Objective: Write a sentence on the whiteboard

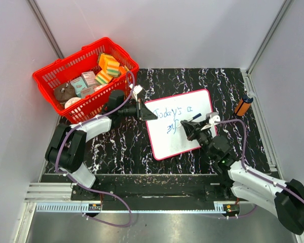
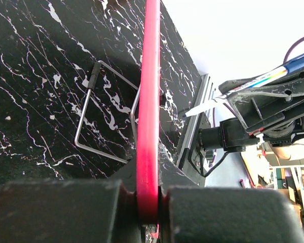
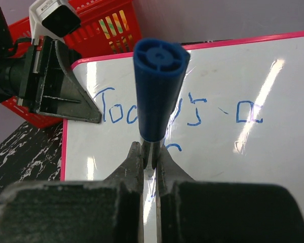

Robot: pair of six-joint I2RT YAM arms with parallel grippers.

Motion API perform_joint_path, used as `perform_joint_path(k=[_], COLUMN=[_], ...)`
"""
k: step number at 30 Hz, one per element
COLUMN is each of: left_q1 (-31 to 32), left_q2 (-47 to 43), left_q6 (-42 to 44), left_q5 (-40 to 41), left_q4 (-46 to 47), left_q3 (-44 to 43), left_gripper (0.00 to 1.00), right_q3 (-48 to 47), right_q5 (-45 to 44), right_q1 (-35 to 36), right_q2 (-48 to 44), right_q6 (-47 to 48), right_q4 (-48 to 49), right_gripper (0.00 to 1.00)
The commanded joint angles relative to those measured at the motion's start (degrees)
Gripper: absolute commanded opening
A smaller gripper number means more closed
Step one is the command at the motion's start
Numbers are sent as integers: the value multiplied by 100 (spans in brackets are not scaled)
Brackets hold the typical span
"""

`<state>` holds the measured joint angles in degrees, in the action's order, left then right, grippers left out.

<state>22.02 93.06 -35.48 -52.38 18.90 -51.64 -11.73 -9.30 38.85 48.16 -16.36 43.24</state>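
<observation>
Top view first: the whiteboard (image 1: 164, 142) is tilted up over the black marbled table (image 1: 121, 147), about mid-table and turned at a slant, its far edge angled toward the right. My left gripper (image 1: 148, 112) is at the board's far-left edge. From the left wrist I see the jaws pressed together on the red-pink rim, pinching it edge-on. A bent wire stand (image 2: 83, 116) shows against the table just beside that rim.

My right gripper (image 1: 192, 127) hangs in front of the middle of the board, jaws pinched on a blue marker (image 1: 194, 118). In the right wrist view the blue butt end points at the camera, and the tip is hidden behind the fingers, so I can't say whether it touches the board.

The sentence (image 1: 176, 112) reads "Today's a" in blue along the upper half, with a few more strokes started on a second line below. I can't read those.

A red basket (image 1: 71, 58) of coloured packs sits at the far left, and an orange cylinder (image 1: 243, 105) lies to the board's right.
</observation>
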Motion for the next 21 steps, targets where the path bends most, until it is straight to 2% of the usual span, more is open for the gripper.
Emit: perform_joint_path(k=[1, 6, 21], left_q1=[57, 57, 65], left_q2=[99, 90, 72], left_q6=[877, 894, 903], left_q5=[510, 518, 536], left_q4=[-914, -923, -914], left_q3=[145, 154, 172], left_gripper=[0, 0, 0], right_q3=[-532, -734, -735], right_q5=[-309, -239, -467], right_q1=[-18, -18, -18], right_q2=[535, 1230, 1609], right_q6=[344, 388, 405], right_q4=[166, 632, 703], right_gripper=[0, 0, 0])
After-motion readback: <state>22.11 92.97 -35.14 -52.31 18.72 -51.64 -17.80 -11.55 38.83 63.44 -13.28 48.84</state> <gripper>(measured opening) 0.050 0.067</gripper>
